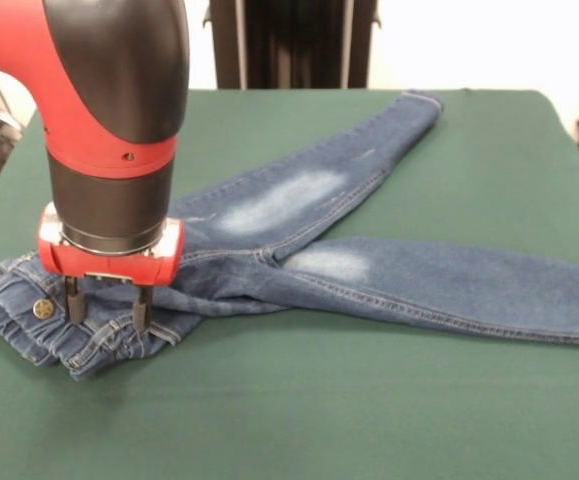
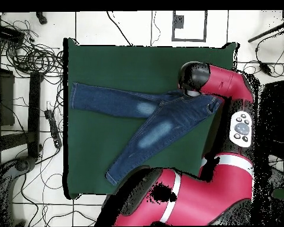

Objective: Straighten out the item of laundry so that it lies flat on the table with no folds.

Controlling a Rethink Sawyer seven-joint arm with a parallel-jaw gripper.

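Green felt table (image 1: 369, 400) fills the front view; dark stand behind it at top, cables on the floor round it in overhead view. Going L to R in front view: jeans (image 1: 389, 275) lie across the table, waistband bunched and rumpled at far left w/ brass button (image 1: 42, 309) showing, legs running right in a V, one up toward the far edge, the other out to the right edge. Legs look mostly flat, faded thigh patches up. Judged abt two-thirds done: waist end left to smooth, crotch area creased where the legs overlap. Arm comes down near-vertical over the waistband, wrist straight. Gripper (image 1: 107, 305) has fingers (image 1: 72, 300) fully open, tips down on or in the denim; no cloth is pinched between them.
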